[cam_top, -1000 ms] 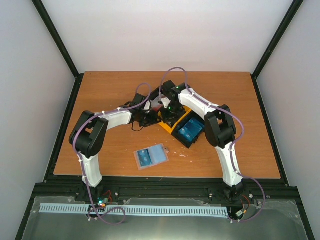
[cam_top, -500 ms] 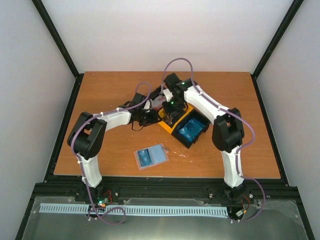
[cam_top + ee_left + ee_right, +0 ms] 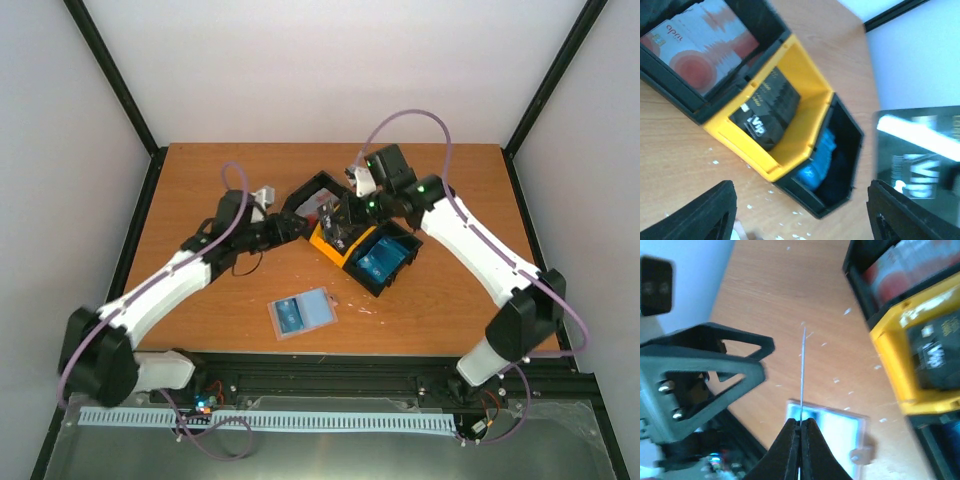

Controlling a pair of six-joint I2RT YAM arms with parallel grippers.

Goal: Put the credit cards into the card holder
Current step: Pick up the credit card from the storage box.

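**Pinching a dark card on edge over the yellow bin**

The right gripper (image 3: 801, 424) is squeezing its fingers flat on a dark grey credit card (image 3: 920, 150), which is sticking straight out past the tips. The card holder (image 3: 826, 434) is lying open off to the near side, and the yellow bin (image 3: 890, 375) is sitting beneath the card. The left gripper (image 3: 800, 205) is gaping wide, holding nothing. Wooden table (image 3: 790, 290) is showing between holder and bins. Since a second ago, the right arm has been rising off the yellow bin.

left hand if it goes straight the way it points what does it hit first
Probably the near wall of the yellow plastic bin holding black plastic cards, which the open left hand faces; depth is unclear.
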